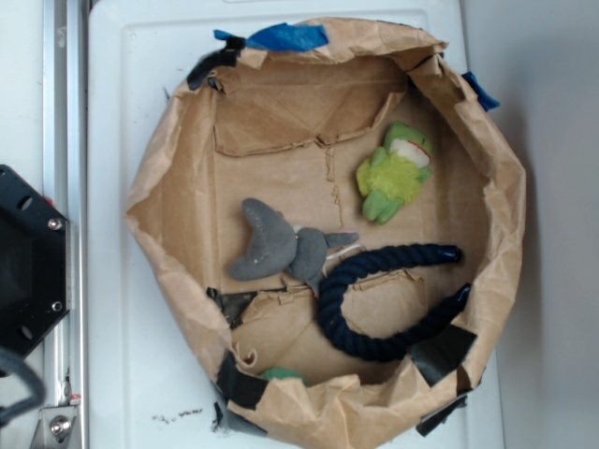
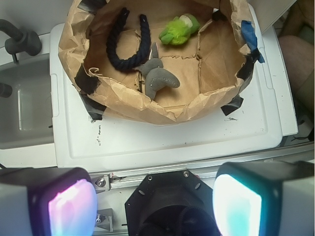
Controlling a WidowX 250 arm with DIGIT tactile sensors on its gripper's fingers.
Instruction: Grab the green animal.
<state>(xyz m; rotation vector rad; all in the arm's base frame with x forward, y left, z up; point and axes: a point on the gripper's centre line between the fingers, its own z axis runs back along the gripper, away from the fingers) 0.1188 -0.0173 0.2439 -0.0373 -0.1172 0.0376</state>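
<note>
The white tabletop (image 1: 122, 281) carries a big round basin of crumpled brown paper (image 1: 510, 215), patched along its rim with black tape and a few scraps of blue tape (image 1: 288, 36). In the wrist view the gripper (image 2: 155, 204) hangs well back from that basin, over the near edge of the table, with its two pads (image 2: 236, 204) spread wide apart and nothing between them; one glows pinkish, the other teal, and they touch none of the toys. Inside the paper basin the largest thing is a dark navy rope (image 1: 374, 299), bent into a hook shape along the side of the floor nearest the bottom edge of the exterior view, with its bend just beside the grey plush. That grey plush animal (image 1: 276, 248) lies near the middle of the floor, curved like a crescent. The green animal (image 1: 393, 173), lime and fuzzy with a white-and-red patch on its face, lies toward the right wall of the basin in the exterior view, apart from the grey plush and the rope, resting alone on the paper floor. A small bit of something darker green (image 1: 281, 376) peeks out at the bottom rim, mostly hidden by the paper fold. Left of the table in the wrist view sits a pale sink (image 2: 24, 108).
</note>
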